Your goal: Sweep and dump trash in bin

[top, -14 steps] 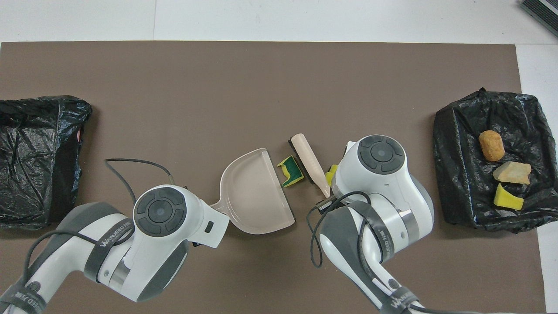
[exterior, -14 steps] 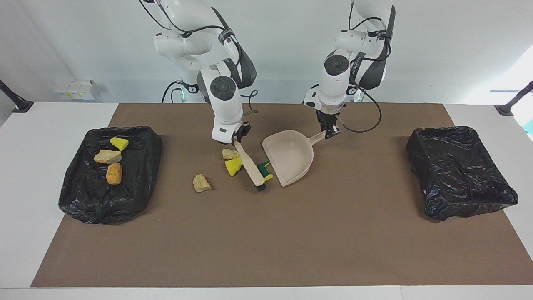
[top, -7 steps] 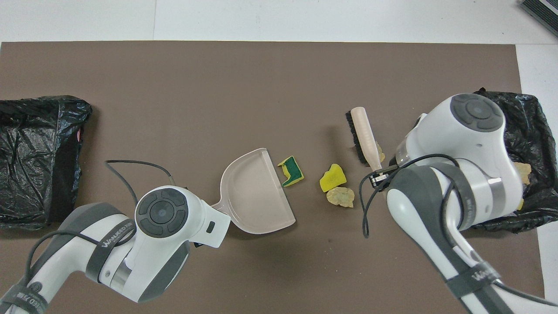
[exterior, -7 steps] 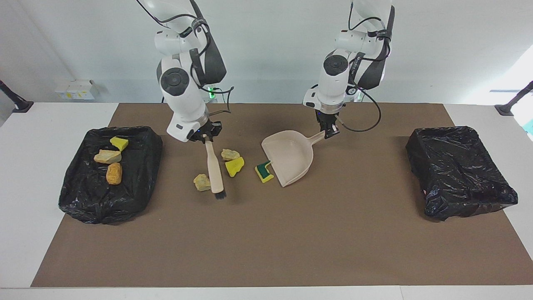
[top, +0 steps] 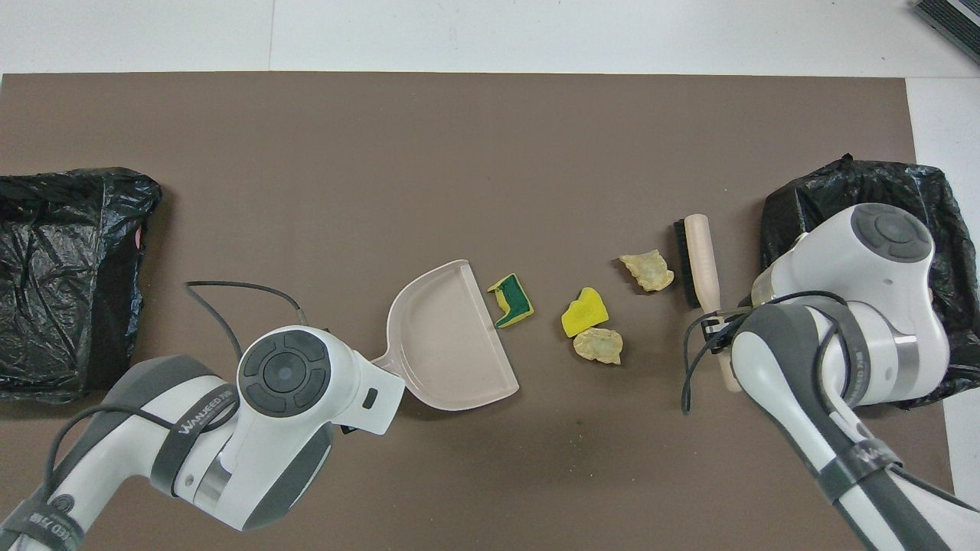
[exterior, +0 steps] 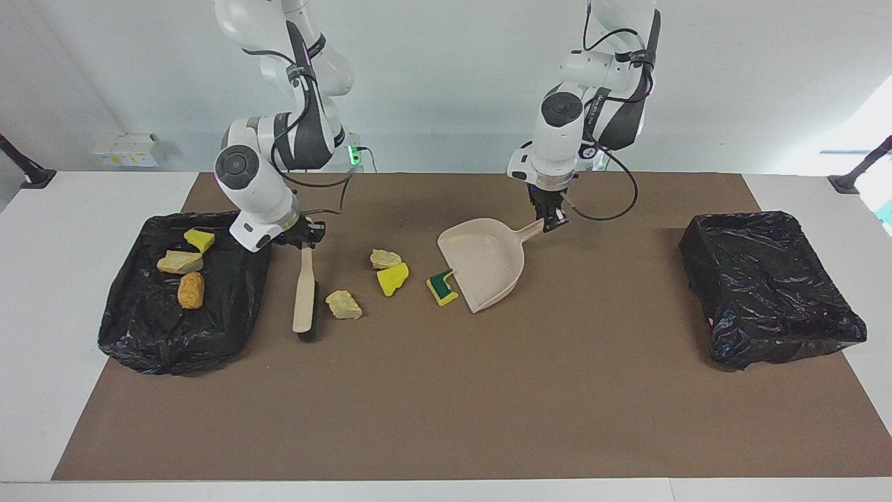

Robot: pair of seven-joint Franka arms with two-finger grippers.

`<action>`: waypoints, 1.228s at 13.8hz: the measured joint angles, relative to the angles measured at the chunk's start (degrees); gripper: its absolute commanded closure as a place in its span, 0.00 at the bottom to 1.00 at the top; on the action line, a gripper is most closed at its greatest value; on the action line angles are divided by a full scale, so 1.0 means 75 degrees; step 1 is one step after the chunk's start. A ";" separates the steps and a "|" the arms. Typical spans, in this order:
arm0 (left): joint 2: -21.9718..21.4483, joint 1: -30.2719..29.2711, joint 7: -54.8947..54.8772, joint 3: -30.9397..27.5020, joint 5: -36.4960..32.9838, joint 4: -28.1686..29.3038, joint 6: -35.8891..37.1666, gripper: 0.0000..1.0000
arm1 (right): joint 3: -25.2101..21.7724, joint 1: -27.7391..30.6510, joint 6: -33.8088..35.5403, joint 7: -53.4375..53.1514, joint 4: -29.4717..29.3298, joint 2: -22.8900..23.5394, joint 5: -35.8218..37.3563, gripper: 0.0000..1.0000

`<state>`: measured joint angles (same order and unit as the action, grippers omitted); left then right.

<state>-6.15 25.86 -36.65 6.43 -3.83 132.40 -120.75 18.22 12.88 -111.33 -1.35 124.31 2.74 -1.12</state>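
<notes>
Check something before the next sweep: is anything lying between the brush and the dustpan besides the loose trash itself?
Nothing else shows. Between the brush in the right hand and the dustpan held by the left hand lie only four chunks on bare brown mat.

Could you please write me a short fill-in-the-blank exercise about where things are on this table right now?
1. The left hand is shut on the handle of the ____.
2. The brush in the right hand has ____ bristles.
3. The number of foam chunks lying on the brown mat outside the bins is ____.
4. The chunk nearest the dustpan mouth is yellow with a ____ face.

Missing words: dustpan; black; four; green
</notes>
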 measured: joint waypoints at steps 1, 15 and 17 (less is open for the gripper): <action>0.0000 0.0000 0.0002 0.0000 0.0000 0.0000 0.0000 1.00 | 0.0028 -0.0156 -0.0017 -0.0216 0.0171 -0.0106 -0.0003 1.00; 0.0010 0.0000 0.0047 -0.0017 0.0000 0.0001 0.0000 1.00 | 0.0103 -0.3011 -0.0943 -0.2609 0.0207 0.0306 -0.1175 1.00; 0.0011 0.0000 0.0055 -0.0021 0.0000 0.0001 0.0000 1.00 | 0.0109 -0.3591 -0.1140 -0.2663 -0.0317 0.0718 -0.1741 1.00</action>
<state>-6.07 25.86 -36.24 6.28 -3.83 132.41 -120.75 19.04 -14.06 -119.88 -21.32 121.93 8.12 -14.18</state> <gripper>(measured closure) 0.687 0.744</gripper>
